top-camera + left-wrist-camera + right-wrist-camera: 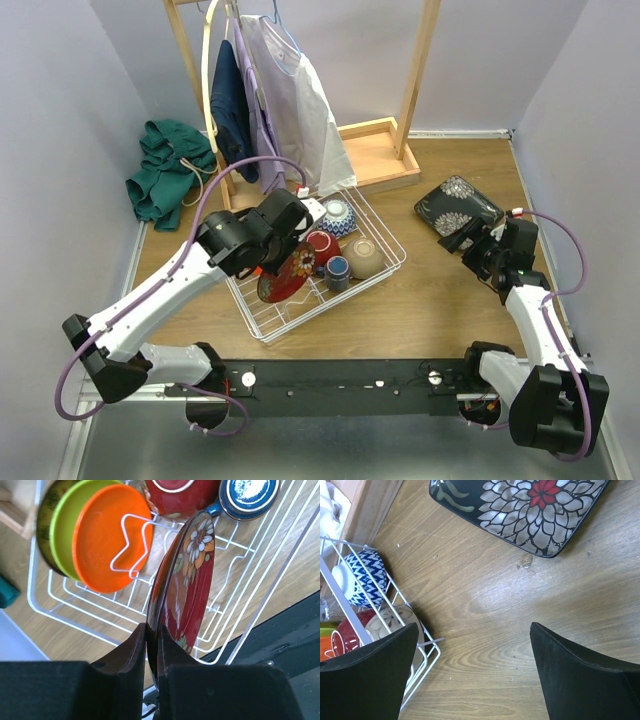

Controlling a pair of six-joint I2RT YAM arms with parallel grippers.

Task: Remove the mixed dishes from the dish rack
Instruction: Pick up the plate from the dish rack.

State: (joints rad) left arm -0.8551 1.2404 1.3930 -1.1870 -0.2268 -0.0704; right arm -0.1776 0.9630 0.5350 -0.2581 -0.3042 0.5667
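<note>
Nearest you, your left gripper (pixel 152 630) is closed onto the rim of the red patterned plate (pixel 186 587), one finger on each face. That plate stands on edge in the near part of the dish rack (pixel 392 262). It is dark glossy red with white and orange flowers. You cannot tell whether it rests on the wires.

Beside it, the orange plate (pixel 102 540) and yellow-green plate (pixel 61 532) lean upright in the wavy slots. Past them in the rack sit the red bowl (pixel 322 245), small blue cup (pixel 338 272), tan bowl (pixel 365 257) and, farthest, the blue-white bowl (pixel 338 215).

On your right, the right gripper (pixel 473 627) hangs with jaws spread wide over bare table (pixel 485 595), holding nothing. Just beyond it the black square plate (pixel 530 510) lies flat, well apart from the rack, with white petals around a red flower.
</note>
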